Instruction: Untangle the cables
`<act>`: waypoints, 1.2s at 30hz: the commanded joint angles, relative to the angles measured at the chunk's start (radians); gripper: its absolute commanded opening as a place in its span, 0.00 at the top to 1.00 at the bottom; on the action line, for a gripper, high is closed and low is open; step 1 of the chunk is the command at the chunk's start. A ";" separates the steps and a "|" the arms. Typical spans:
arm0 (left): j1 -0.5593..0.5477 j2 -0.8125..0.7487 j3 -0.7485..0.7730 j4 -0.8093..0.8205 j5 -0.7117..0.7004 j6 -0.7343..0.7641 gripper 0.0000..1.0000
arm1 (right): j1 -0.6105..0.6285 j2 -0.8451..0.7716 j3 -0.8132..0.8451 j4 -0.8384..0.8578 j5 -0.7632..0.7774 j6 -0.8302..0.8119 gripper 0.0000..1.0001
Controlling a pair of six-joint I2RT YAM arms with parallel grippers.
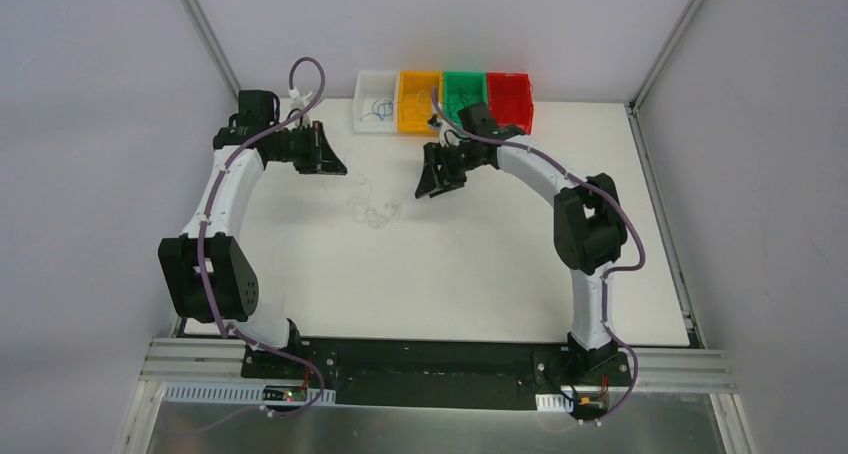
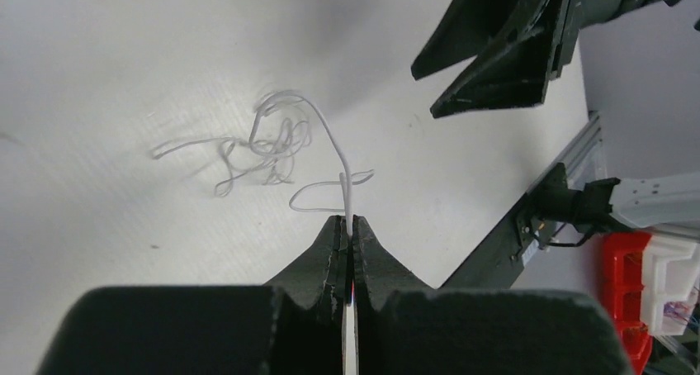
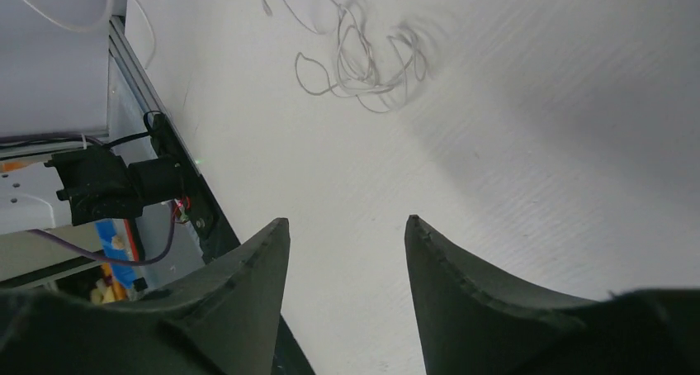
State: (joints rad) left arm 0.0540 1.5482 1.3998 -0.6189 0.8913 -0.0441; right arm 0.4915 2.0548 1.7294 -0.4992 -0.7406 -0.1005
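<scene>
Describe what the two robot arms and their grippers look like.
The left arm and right arm have curved white shells between chunky black joint housings. A thick purple cable runs along each. The left gripper and right gripper are matte black, each with two wedge-shaped fingers tapering to points.

A white bench (image 1: 450,274) has four little boxes in a row at its far edge: a white box (image 1: 362,104), a yellow box (image 1: 419,126), a green box (image 1: 464,75), and a red box (image 1: 512,122).
</scene>
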 commanded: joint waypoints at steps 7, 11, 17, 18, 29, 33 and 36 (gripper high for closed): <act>0.007 0.003 -0.017 -0.024 -0.133 0.005 1.00 | 0.099 0.086 -0.027 0.180 0.154 0.252 0.42; 0.007 0.016 -0.012 -0.024 -0.136 -0.010 1.00 | 0.124 0.162 0.031 0.181 0.208 0.244 0.44; 0.006 0.021 -0.003 -0.024 -0.137 -0.014 1.00 | 0.161 0.227 0.068 0.192 0.250 0.209 0.44; 0.007 0.020 -0.002 -0.024 -0.137 -0.015 1.00 | 0.164 0.234 0.069 0.197 0.258 0.205 0.44; 0.007 -0.003 -0.013 -0.061 -0.145 0.028 1.00 | 0.169 0.295 0.121 0.202 0.328 0.130 0.45; 0.006 0.003 -0.010 -0.063 -0.146 0.034 1.00 | 0.185 0.353 0.237 0.147 0.333 0.111 0.44; 0.007 0.008 -0.002 -0.069 -0.151 0.035 1.00 | 0.206 0.366 0.256 0.101 0.333 0.075 0.45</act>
State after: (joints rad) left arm 0.0540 1.5707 1.3869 -0.6651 0.7486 -0.0334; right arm 0.6659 2.3917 1.9396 -0.3210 -0.4473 0.0380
